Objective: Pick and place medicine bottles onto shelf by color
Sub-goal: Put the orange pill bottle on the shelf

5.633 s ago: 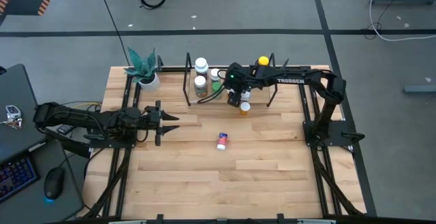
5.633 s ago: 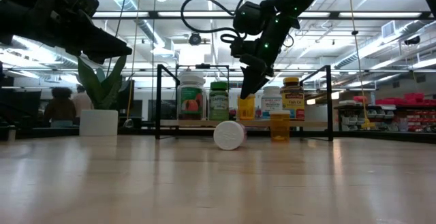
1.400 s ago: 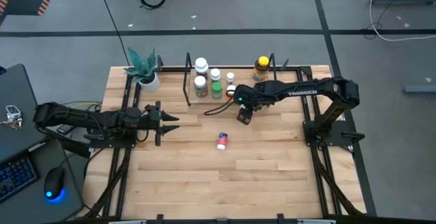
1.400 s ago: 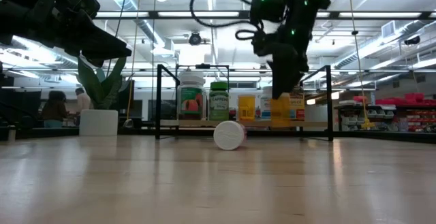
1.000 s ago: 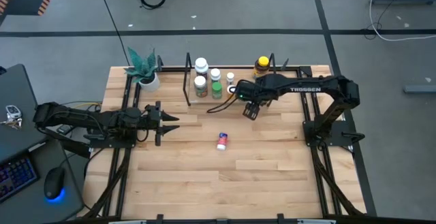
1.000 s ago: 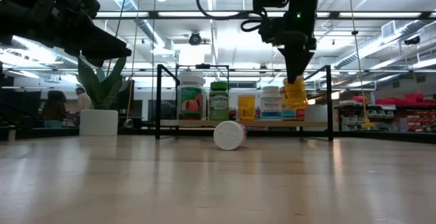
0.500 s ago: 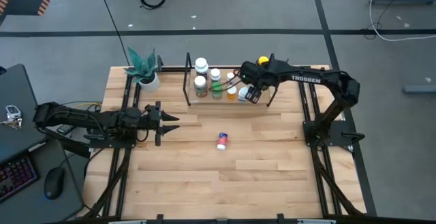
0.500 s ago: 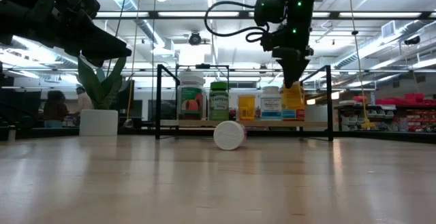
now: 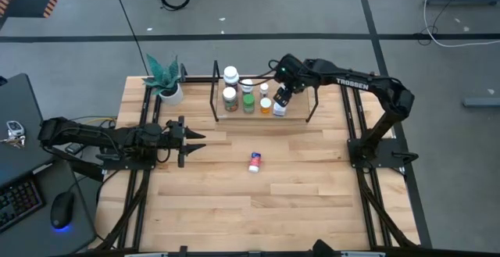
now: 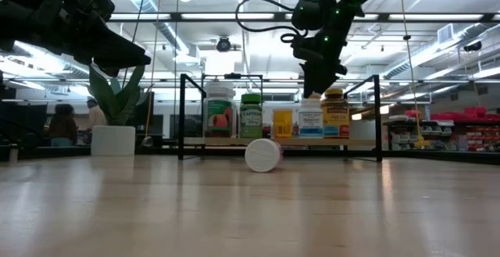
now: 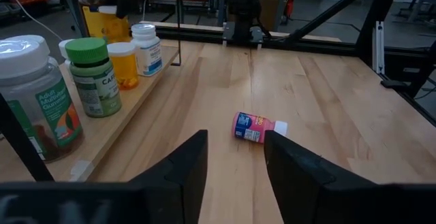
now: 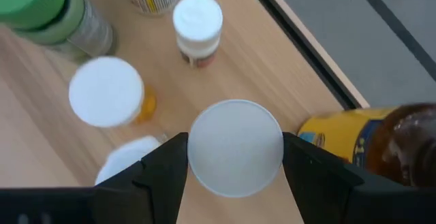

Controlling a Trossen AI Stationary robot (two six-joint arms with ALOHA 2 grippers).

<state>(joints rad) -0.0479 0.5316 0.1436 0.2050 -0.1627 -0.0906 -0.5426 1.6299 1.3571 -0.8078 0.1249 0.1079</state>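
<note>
A white-capped bottle (image 12: pixel 235 147) is clenched upright in the right pincer (image 9: pixel 283 98) above the shelf (image 9: pixel 301 116), so it can be set beside its like-coloured neighbours.

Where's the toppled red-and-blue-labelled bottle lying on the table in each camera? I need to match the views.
High view: red-and-blue-labelled bottle lies alone mid-table, nearer the camera side than the shelf.
Low view: its white end faces the camera, centre, before the shelf.
Left wrist view: on its side beyond the left gripper, at.
Right wrist view: not in it.
Shared landmark: the green bottle.
</note>
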